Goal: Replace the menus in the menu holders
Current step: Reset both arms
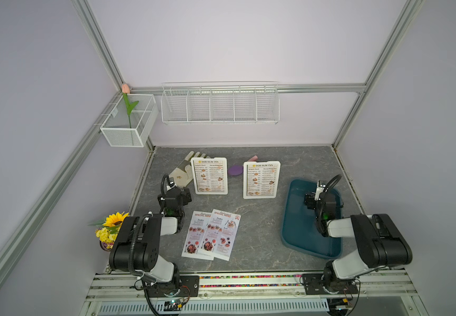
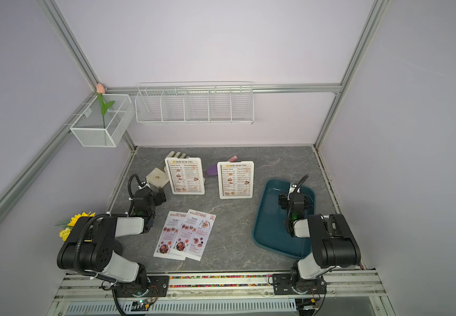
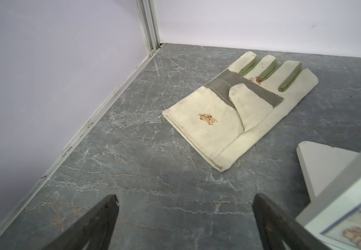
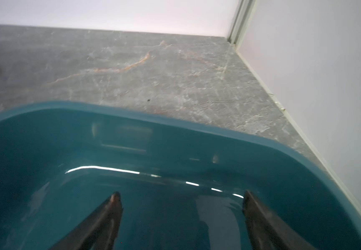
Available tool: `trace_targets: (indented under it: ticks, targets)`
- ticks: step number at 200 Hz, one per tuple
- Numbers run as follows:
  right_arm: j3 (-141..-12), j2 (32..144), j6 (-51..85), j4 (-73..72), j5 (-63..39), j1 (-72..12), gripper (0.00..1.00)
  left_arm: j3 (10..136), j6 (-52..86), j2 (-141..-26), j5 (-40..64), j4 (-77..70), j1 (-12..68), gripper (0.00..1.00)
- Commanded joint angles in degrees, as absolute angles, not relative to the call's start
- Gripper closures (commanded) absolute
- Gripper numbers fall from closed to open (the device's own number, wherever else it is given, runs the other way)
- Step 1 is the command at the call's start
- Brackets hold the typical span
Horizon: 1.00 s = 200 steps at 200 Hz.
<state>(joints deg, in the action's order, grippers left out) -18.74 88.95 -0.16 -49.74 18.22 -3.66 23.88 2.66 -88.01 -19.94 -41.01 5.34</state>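
Left end effector (image 3: 183, 199) spread wide, empty, just beside one menu holder (image 3: 326, 168); right end effector (image 4: 180, 194) likewise wide and empty over tray (image 4: 175, 126). Loose menus (image 1: 211, 235) near left: thin, floppy paper, probably pinch an edge.

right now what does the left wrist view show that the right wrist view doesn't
Only the left wrist view: the stained work glove and an edge of a menu holder near the left tool. Only the right wrist view: the teal tray under the right tool. Both: the grey marbled table, pale walls, and a tool with its jaws wide apart, holding nothing.
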Motion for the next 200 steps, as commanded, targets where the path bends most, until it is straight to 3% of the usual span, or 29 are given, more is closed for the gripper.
trace_targets:
  ticks: [1,122,140,157,175,200]
  targets:
    - [-19.7,89.0,-1.5,-56.5,18.1,-3.4,0.11,24.3,2.4,-87.1,-19.1,-45.5,4.9,0.01]
    - [-20.0,88.6,-1.1,-55.1,17.5,-3.0,0.11,24.5,2.7,-86.9,-19.2,-44.9,4.9,0.01]
    - [-20.0,88.6,-1.2,-55.1,17.5,-3.0,0.11,21.2,6.2,-85.3,-24.6,-49.1,4.1,0.01]
    - [-20.0,88.6,-1.2,-55.2,17.5,-3.0,0.11,22.0,-3.8,-86.6,-7.0,-48.3,4.7,0.01]
    - [-20.1,88.6,-1.2,-55.1,17.4,-3.0,0.11,23.8,5.0,-86.4,-21.0,-45.3,3.7,0.02]
    - [-20.1,88.6,-1.1,-55.1,17.4,-3.1,0.11,24.8,0.1,-86.6,-10.9,-43.7,3.9,0.02]
